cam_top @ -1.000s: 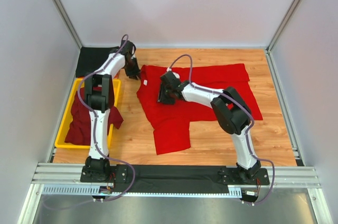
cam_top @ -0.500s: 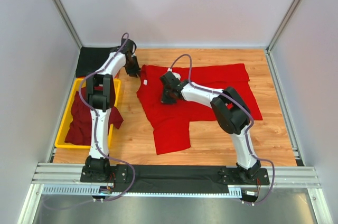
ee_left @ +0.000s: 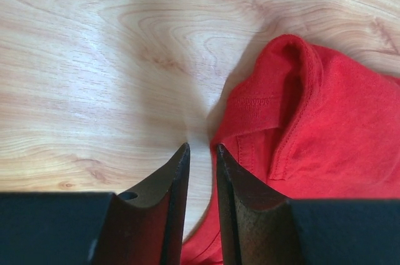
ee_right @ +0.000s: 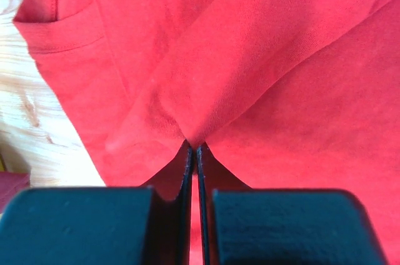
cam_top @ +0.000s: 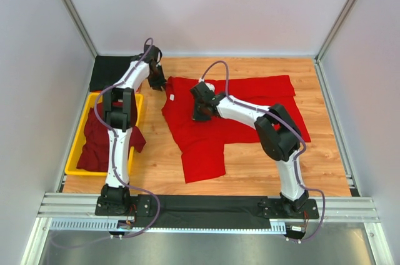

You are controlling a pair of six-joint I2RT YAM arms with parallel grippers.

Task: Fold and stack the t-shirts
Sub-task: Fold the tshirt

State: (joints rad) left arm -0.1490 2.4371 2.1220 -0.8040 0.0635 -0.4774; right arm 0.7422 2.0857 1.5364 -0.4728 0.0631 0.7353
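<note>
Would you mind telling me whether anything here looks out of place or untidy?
Yes. A maroon shirt spills over the tray rim onto the table, on the side facing the red shirt, instead of lying inside the tray.

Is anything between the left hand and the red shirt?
Nothing visible. The left hand is right at the edge of the red shirt, one finger overlapping the cloth, with only bare table beside it. The right hand pinches a fold of the same shirt.
</note>
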